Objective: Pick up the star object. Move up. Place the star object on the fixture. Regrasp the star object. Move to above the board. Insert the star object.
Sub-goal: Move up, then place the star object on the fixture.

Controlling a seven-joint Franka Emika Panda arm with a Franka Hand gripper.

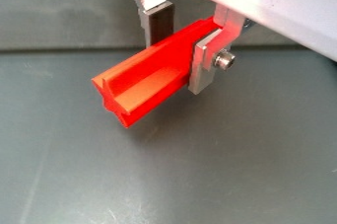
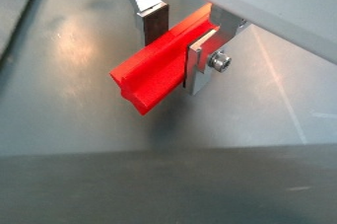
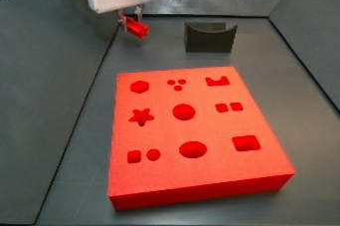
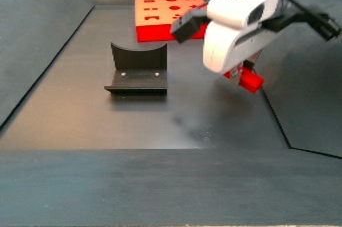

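My tool (image 3: 134, 23), at the upper left of a side view, is clamped on the star object (image 1: 148, 80) and holds it clear of the tabletop (image 3: 80, 101), so pickup looks done, while the fixture (image 3: 209, 37), regrasp and board (image 3: 193, 135) insertion remain.

I see a dark grey floor (image 4: 147, 121), smooth and matte, with a pale soft reflection of light in a wrist view (image 2: 79, 40). Dark walls rise around it: a sloped side wall (image 4: 40, 61) and another side wall (image 3: 40, 91). The light is even, without hard shadows. The gripper (image 3: 133, 21) hangs above the floor near the far wall.
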